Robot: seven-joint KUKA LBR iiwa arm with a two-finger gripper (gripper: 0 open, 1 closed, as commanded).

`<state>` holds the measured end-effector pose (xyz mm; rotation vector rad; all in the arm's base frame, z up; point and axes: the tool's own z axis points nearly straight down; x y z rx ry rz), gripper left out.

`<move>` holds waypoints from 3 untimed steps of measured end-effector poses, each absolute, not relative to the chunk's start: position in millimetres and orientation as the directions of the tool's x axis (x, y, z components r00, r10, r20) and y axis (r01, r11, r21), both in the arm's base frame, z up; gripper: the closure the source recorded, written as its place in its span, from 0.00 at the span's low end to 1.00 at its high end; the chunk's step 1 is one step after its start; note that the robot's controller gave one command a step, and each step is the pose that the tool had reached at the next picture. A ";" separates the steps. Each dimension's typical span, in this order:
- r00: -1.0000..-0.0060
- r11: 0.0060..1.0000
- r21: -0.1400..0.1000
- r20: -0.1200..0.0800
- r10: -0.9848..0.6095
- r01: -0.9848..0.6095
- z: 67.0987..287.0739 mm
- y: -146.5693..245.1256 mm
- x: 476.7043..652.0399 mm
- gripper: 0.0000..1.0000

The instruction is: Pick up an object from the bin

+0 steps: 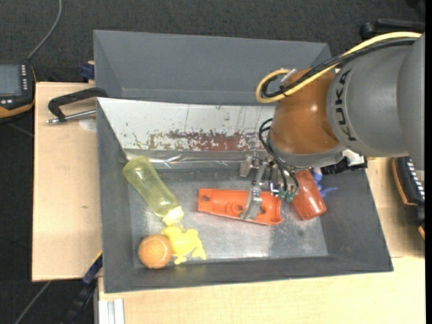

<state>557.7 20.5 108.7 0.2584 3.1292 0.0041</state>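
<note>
One flat orange plastic piece [223, 204] is lying at the centre of the bin [202, 66]; we are seeing the gripper [255, 201] positioned over its right end, and we cannot tell whether it is released or clenched.

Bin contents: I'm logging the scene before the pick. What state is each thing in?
Orange flat piece: lying flat, in the middle.
Pincer: over the orange flat piece's right end.
Yellow bottle: on its side, at left.
Orange ball: resting at the near-left corner, beside a yellow crumpled thing.
Red-orange cylinder: lying at right, partly under the arm.
</note>
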 end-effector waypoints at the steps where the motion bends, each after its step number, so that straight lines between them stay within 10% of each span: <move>1: -0.988 0.988 0.004 -0.005 0.151 0.151 119.0 32.5 558.3 0.00; 2: -0.945 0.945 0.005 -0.001 0.327 0.327 84.8 29.9 556.3 0.00; 3: -0.960 0.960 0.006 -0.005 0.279 0.279 71.1 25.3 556.9 1.00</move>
